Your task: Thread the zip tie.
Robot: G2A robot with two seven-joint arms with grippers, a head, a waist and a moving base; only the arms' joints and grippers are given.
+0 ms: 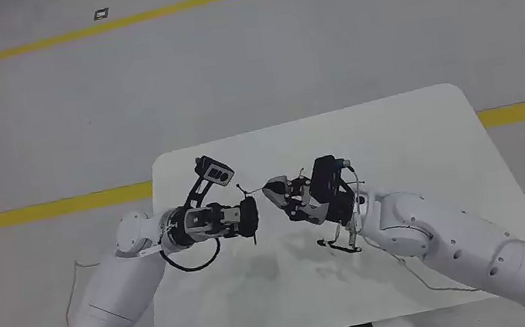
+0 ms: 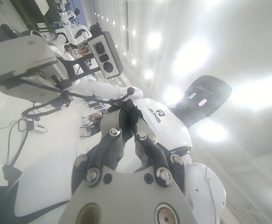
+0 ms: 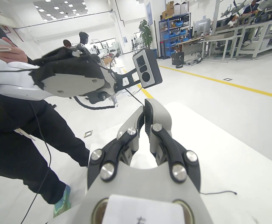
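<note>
Zip tie [image 3: 135,97] sits in the air above the counter [image 1: 421,141], strung between 2 pincers: left pincer [image 2: 126,109] pressed together near its head end, right pincer [image 3: 144,112] pinching the thin strap. It is likely light, springy and slick, so hold close to the tip.

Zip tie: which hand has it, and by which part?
Both. The left hand pinches the zip tie near its head; the right hand pinches its thin tail end.

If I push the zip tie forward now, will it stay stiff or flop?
Probably springy, not limp: the zip tie spans nearly straight between the right gripper and left gripper. Being so thin, it may buckle if pushed.
</note>
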